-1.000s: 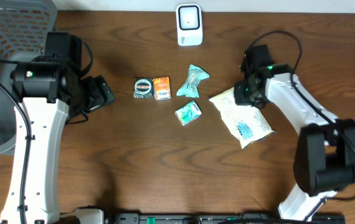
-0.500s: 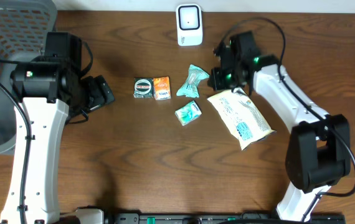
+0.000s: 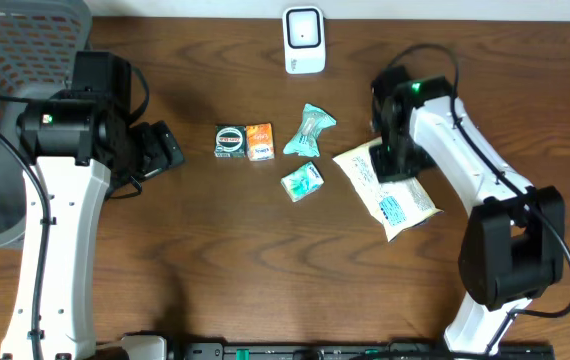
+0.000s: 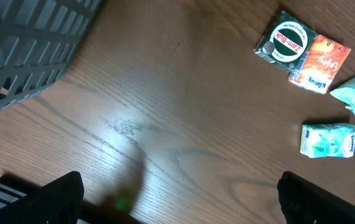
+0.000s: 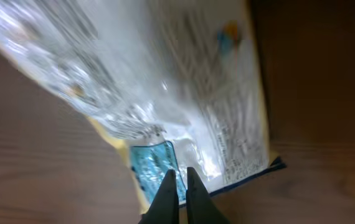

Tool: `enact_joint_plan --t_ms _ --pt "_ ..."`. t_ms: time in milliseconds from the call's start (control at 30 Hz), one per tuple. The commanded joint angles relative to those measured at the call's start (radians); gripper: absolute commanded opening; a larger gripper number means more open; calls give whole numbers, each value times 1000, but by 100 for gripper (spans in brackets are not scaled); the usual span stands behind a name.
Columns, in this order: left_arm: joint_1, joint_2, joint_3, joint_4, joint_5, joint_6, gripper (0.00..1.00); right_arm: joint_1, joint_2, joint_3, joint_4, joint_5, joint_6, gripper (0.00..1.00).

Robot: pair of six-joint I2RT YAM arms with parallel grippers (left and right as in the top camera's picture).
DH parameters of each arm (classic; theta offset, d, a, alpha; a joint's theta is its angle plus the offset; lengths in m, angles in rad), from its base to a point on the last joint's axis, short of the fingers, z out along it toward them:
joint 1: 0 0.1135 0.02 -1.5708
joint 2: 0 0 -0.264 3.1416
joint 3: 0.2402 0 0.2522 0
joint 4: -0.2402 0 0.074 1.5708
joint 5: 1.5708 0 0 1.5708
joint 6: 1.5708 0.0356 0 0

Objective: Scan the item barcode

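- I count five items on the table (image 3: pixel 215 260): one green box (image 4: pixel 284 45), one orange box (image 4: pixel 319 63), one teal packet (image 3: pixel 309 130), one tissue pack (image 4: pixel 328 139) and one large clear bag (image 3: pixel 390 195).
- Green and orange boxes touch side by side; the packet and tissue pack lie just right of them, apart from each other.
- One scanner (image 3: pixel 304 40) stands at the far edge, well apart from the bag.
- The bag lies flat, right of centre, its blue label facing up.
- One mesh basket (image 3: pixel 5 60) at the far left corner.
- Right gripper (image 5: pixel 179 171): both fingers pressed together, nothing between them, tips over the bag beside the blue label. I cannot tell whether they touch it.
- Left gripper (image 4: pixel 179 180): fingers spread wide, holding nothing, above bare wood left of the boxes.
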Motion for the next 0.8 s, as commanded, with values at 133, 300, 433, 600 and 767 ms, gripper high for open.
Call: enact_joint_plan --t_ms 133,300,433,600,767 --pt "1 6 1 -6 -6 -9 98 4 4 -150 237 -81 -10 1" --pt "0 6 1 -6 -6 -9 98 5 5 -155 464 -360 -9 4" --pt "1 6 1 -6 -6 -9 98 5 5 -133 604 -514 44 7" --pt "0 6 1 -6 -6 -9 98 2 5 38 497 -459 19 7" --pt "1 6 1 -6 -6 -9 98 -7 5 212 158 -92 -39 2"
